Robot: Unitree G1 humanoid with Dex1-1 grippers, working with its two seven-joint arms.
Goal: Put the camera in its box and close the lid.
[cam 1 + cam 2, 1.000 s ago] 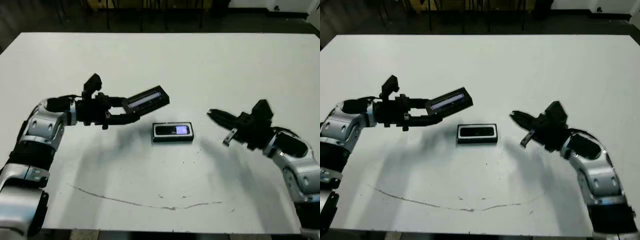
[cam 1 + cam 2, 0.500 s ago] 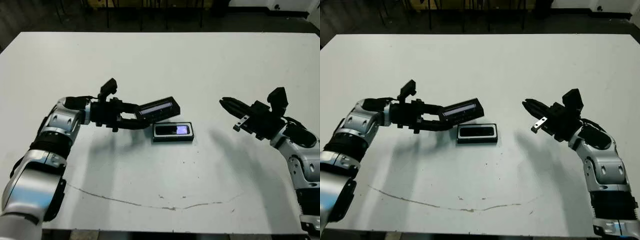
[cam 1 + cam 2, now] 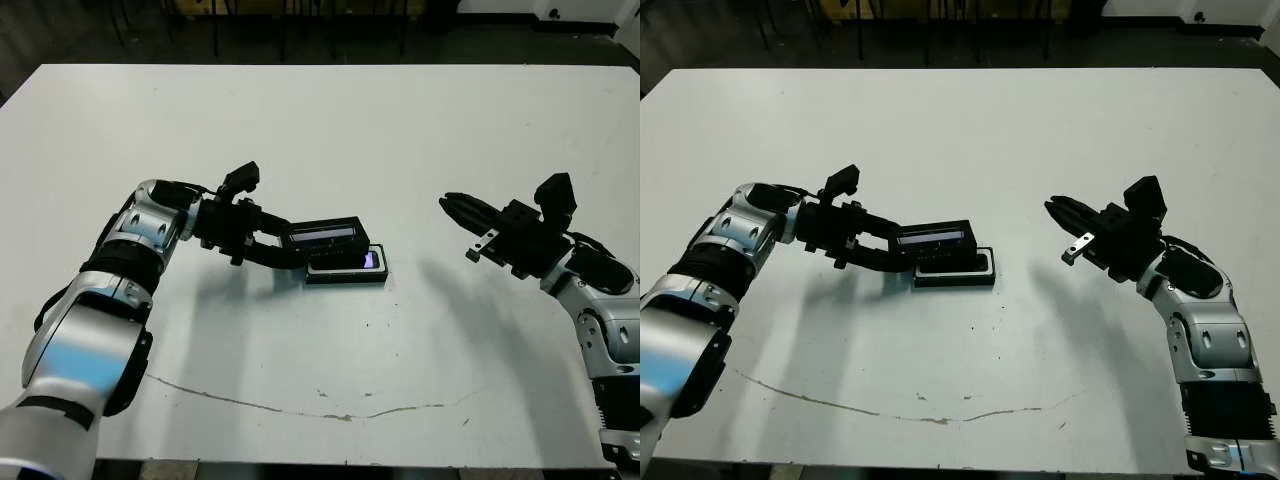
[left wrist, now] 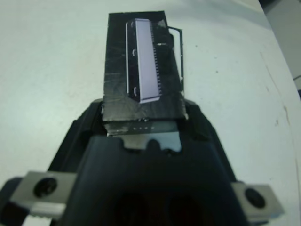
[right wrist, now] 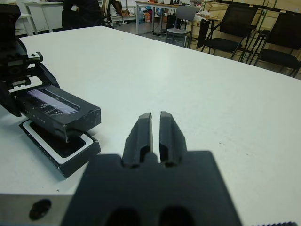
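Lid (image 3: 322, 236) hangs tilted just over the box (image 3: 347, 268), mid-tabletop (image 3: 400, 130), grasped in my left gripper (image 3: 283, 250); I see bare room all round. Camera (image 3: 345, 262) lies inside. Every view shows the lid's pale strip. Right gripper (image 5: 154, 134), clenched empty, sits well apart.

Even overhead light falls on the white tabletop (image 3: 330, 130), bright without harsh glare. Soft grey shadows spread beneath both arms toward the near edge. The head views are sharp, with dark corners beyond the far edge. In the left wrist view the lid (image 4: 141, 70) is slightly blurred; in the right wrist view the near fingers (image 5: 141, 136) look soft.
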